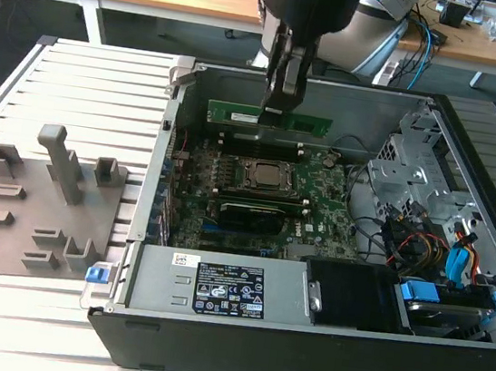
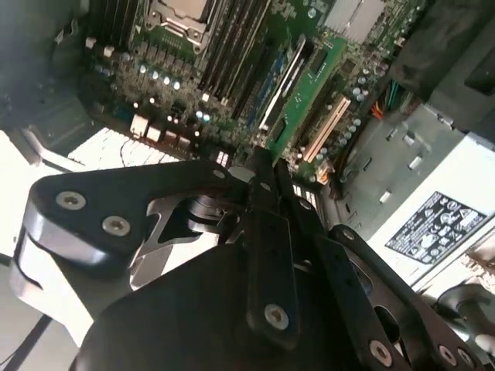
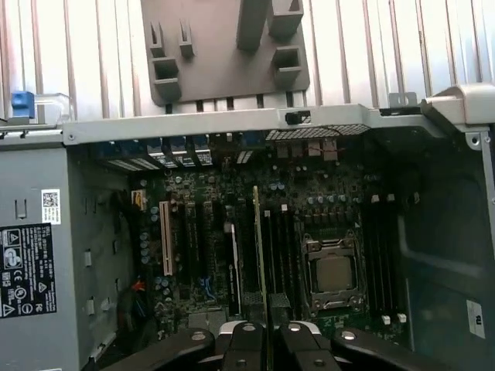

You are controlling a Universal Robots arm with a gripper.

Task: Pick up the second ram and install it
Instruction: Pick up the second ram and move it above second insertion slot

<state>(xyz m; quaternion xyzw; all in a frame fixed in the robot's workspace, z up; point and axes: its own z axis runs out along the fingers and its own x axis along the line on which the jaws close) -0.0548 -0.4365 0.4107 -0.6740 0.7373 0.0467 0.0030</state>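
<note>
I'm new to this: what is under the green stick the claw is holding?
Under the second ram, clamped in the gripper, lie dark memory slots on the motherboard, beside the processor socket. The stick hides whether it touches them.

The pincer [image 1: 275, 107] hides the middle of the second ram [image 1: 308, 122]

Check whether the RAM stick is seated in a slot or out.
Out: the gripper holds the RAM stick raised above the motherboard.
</note>
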